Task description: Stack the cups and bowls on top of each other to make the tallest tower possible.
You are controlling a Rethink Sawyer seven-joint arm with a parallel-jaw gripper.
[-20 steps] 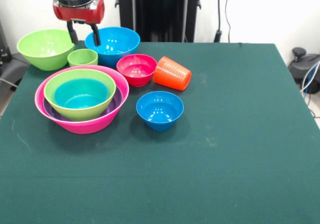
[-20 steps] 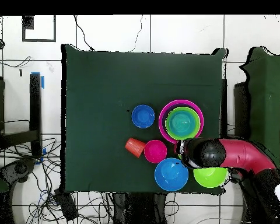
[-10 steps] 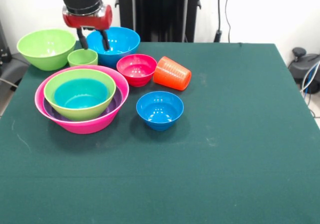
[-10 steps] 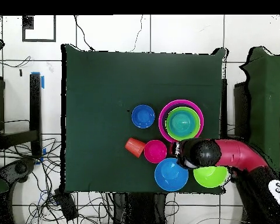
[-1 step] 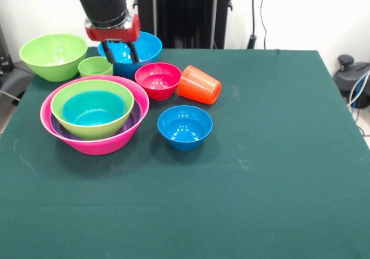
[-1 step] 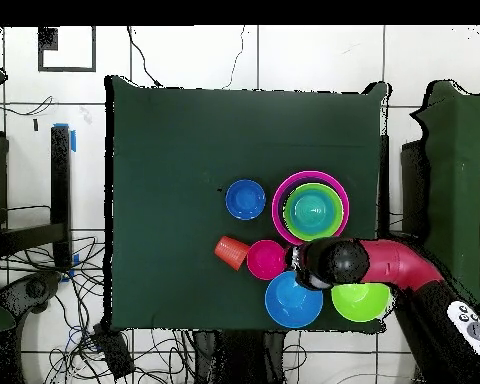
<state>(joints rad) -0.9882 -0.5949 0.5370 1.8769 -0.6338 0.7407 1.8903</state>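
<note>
**Hovering just in front of the big blue bowl, with crowded neighbours**

Nesting already holds four bowls: the huge pink bowl (image 5: 48,127) carries the purple bowl (image 5: 133,114), a lime-green bowl (image 5: 60,117) and the teal bowl (image 5: 92,109), a low pile rather than a tower. The other lime-green bowl (image 5: 52,54) stands alone at the table's far corner.

The large blue bowl (image 5: 145,48) sits just behind the gripper (image 5: 120,52), whose two dark fingers hang apart with nothing between them, seemingly close to the bowl's near rim. A pinch on that glossy, sloping wall would likely slip, or tip the bowl toward the red one.

The ribbed orange cup (image 5: 199,84) lies on its side and will probably roll if nudged. It looks to touch the small red bowl (image 5: 158,78), so shoving either may move both. The small blue bowl (image 5: 184,126) stands apart nearer the front.

The short green cup (image 5: 95,66) stands just beside the large blue bowl; a descending finger could clip it.
</note>
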